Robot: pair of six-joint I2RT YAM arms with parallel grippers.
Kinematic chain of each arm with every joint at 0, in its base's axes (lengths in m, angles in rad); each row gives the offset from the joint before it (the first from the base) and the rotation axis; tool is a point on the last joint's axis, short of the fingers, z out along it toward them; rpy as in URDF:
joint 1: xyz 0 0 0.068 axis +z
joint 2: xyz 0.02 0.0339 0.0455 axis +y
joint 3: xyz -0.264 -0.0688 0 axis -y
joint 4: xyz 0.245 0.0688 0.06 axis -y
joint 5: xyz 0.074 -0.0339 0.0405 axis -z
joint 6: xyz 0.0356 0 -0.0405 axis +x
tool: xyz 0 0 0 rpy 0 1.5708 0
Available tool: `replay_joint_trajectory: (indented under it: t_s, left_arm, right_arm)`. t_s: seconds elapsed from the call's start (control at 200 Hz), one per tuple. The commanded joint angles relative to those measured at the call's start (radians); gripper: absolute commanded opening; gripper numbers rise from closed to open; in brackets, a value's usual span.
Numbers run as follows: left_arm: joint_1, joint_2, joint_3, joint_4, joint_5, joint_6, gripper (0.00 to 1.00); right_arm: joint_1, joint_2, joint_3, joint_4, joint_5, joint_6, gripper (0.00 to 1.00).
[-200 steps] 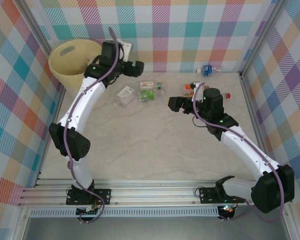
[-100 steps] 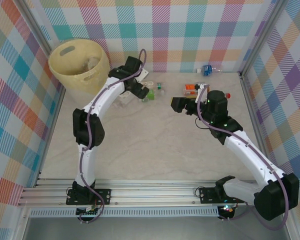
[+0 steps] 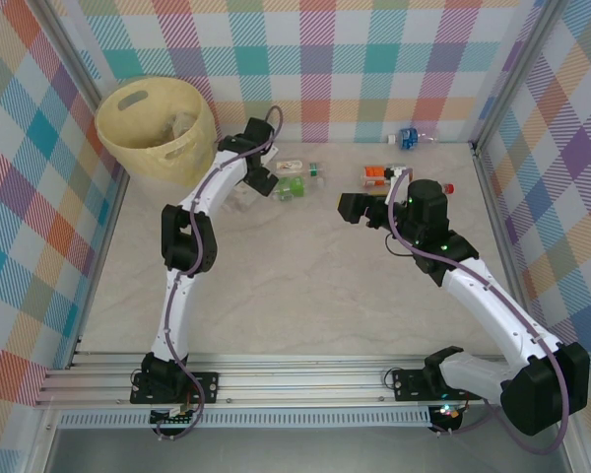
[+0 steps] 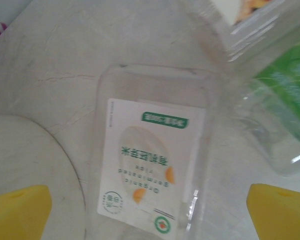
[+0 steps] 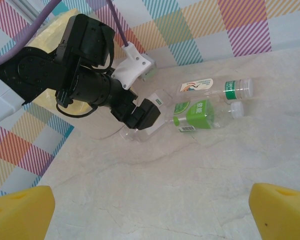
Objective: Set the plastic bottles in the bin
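Here, from above, we see our left gripper (image 3: 261, 179) poised over clear bottles beside the bin (image 3: 167, 158), and the right gripper (image 3: 350, 207) near the orange-labelled bottle (image 3: 374, 175). At the left wrist, our spread jaws straddle the white-labelled bottle (image 4: 150, 165), apparently lined up for grasping. At the right wrist, our jaws gape empty, with the green-labelled bottle (image 5: 197, 112) well ahead.

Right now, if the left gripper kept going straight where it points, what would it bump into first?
Most likely the clear white-labelled bottle, lying straight ahead of the open left gripper; how far away is unclear.
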Motion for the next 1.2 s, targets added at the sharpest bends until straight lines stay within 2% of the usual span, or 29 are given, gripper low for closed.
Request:
replay_joint_trajectory:
  t_s: [0.0,0.385,0.74,0.98,1.195]
  left_arm:
    - [0.027,0.026,0.056,-0.050,0.022,-0.016,1.00]
    - [0.077,0.087,0.112,-0.124,0.228,0.008,1.00]
    - [0.083,0.146,0.130,-0.118,0.221,0.005,1.00]
    - [0.109,0.161,0.142,-0.116,0.308,-0.023,1.00]
    - [0.111,0.171,0.141,-0.101,0.310,-0.028,0.99]
  right_arm:
    - [0.009,-0.015,0.009,-0.003,0.015,-0.022,1.00]
    - [0.008,0.024,0.047,-0.009,0.006,-0.021,1.00]
    - [0.009,0.037,0.056,-0.015,0.004,-0.008,1.00]
    - [0.008,0.039,0.058,-0.016,0.006,-0.001,1.00]
    - [0.008,0.036,0.058,-0.018,0.006,0.006,1.00]
